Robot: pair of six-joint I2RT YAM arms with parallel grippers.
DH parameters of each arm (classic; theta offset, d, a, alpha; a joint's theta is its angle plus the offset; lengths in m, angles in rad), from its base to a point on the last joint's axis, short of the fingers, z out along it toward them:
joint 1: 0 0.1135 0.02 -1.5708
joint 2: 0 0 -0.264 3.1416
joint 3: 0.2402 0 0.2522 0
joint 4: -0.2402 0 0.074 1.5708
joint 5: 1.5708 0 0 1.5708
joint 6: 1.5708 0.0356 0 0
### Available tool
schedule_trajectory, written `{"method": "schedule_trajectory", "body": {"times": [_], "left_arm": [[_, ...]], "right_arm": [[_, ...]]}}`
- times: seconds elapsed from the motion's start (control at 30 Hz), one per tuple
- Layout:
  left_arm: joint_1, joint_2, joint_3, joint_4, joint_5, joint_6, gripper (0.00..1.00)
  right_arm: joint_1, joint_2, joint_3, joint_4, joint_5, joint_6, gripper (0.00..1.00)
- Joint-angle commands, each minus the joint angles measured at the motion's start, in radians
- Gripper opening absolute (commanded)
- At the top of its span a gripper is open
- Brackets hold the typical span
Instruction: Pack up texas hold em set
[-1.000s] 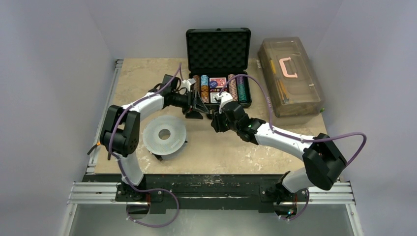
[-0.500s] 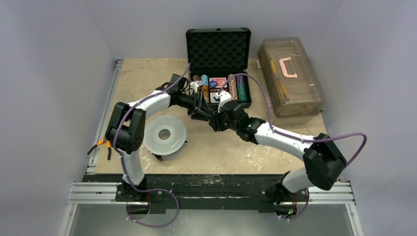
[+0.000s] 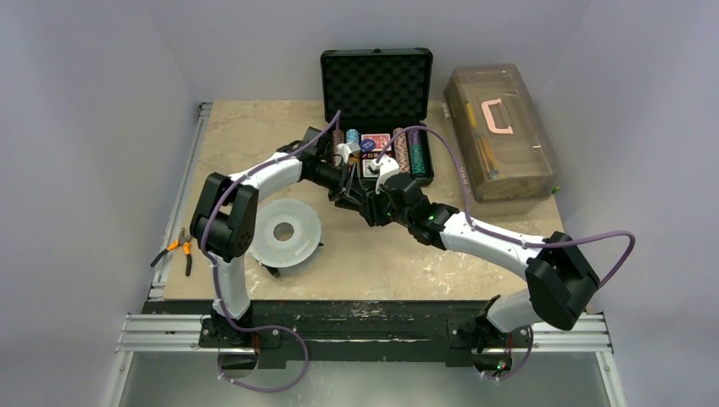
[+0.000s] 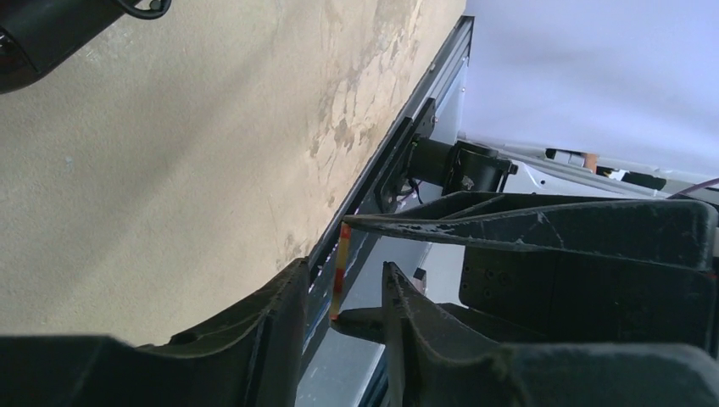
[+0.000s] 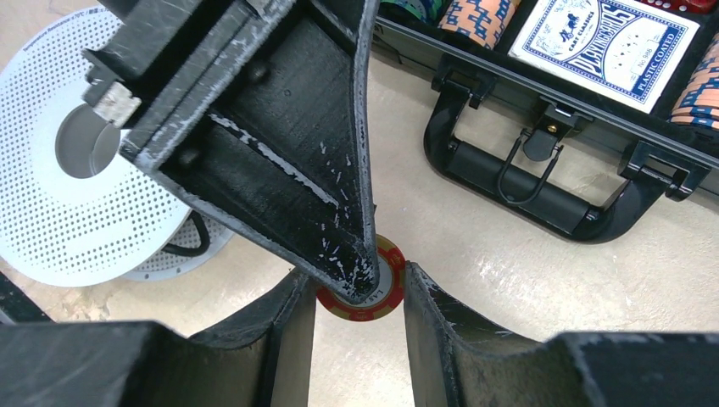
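The texas hold em set is an open black case (image 3: 376, 80) at the table's far side, holding rows of chips (image 3: 405, 151) and a red card deck (image 3: 376, 141). In the right wrist view its handle (image 5: 526, 182) and a card deck (image 5: 602, 38) lie just beyond my fingers. In front of the case, my right gripper (image 5: 356, 275) is shut on the rim of one red-and-yellow chip (image 5: 373, 303), held above the table. My left gripper (image 4: 341, 288) straddles that chip (image 4: 339, 267), seen edge-on, with a gap on each side, so it is open. One left finger (image 5: 280, 144) covers most of the chip's face.
A perforated grey-white disc (image 3: 284, 231) lies left of centre beside the left arm. At the right of the case stands a translucent brown toolbox (image 3: 500, 144) with a pink handle. Orange-handled pliers (image 3: 178, 250) rest on the left rail.
My left arm has swung right until its fingers meet the right gripper, and its jaws have narrowed around the chip. The right arm has hardly moved. The pliers have come fully into view.
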Motion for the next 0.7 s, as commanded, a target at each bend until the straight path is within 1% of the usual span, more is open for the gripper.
{"method": "schedule_trajectory", "body": {"times": [0.0,0.13,0.17,0.23,0.3,0.33,0.37,0.4,0.43,0.47,0.5,0.53,0.57,0.63,0.67], "left_arm": [[-0.007,0.014,0.030,-0.022,0.033,0.040,0.34],[-0.014,0.026,0.029,-0.009,0.066,0.038,0.27],[-0.015,0.027,0.028,-0.005,0.072,0.036,0.21],[-0.017,0.023,0.027,-0.002,0.073,0.039,0.13],[-0.017,0.010,0.021,0.011,0.069,0.037,0.02],[-0.018,0.002,0.015,0.023,0.069,0.033,0.00],[-0.016,-0.007,0.009,0.037,0.069,0.027,0.00],[-0.017,-0.017,0.002,0.048,0.071,0.023,0.00],[-0.016,-0.028,-0.001,0.053,0.072,0.023,0.00],[-0.014,-0.040,-0.006,0.060,0.076,0.027,0.00],[-0.013,-0.056,-0.011,0.071,0.080,0.030,0.00],[-0.011,-0.069,-0.015,0.080,0.090,0.037,0.00],[-0.011,-0.084,-0.018,0.095,0.105,0.043,0.00],[-0.011,-0.114,-0.027,0.134,0.143,0.048,0.00],[-0.012,-0.130,-0.034,0.159,0.164,0.048,0.00]], "right_arm": [[0.003,-0.046,0.030,0.052,0.040,-0.008,0.10],[0.002,-0.050,0.028,0.061,0.050,-0.009,0.10],[0.002,-0.049,0.031,0.062,0.051,-0.008,0.10],[0.003,-0.048,0.033,0.062,0.052,-0.010,0.10],[0.003,-0.044,0.038,0.056,0.057,-0.012,0.10],[0.003,-0.045,0.039,0.049,0.060,-0.014,0.12],[0.003,-0.045,0.041,0.038,0.069,-0.014,0.17],[0.003,-0.046,0.043,0.017,0.083,-0.012,0.27],[0.003,-0.052,0.044,-0.001,0.089,-0.006,0.41],[0.002,-0.066,0.039,-0.004,0.062,0.004,0.54],[-0.001,-0.083,0.032,-0.030,0.040,0.007,0.65],[-0.003,-0.101,0.027,-0.050,0.002,0.000,0.71],[-0.005,-0.121,0.034,-0.081,-0.034,-0.004,0.73],[-0.029,-0.164,0.044,-0.133,-0.131,0.012,0.74],[-0.062,-0.187,0.042,-0.143,-0.231,0.032,0.74]]}}
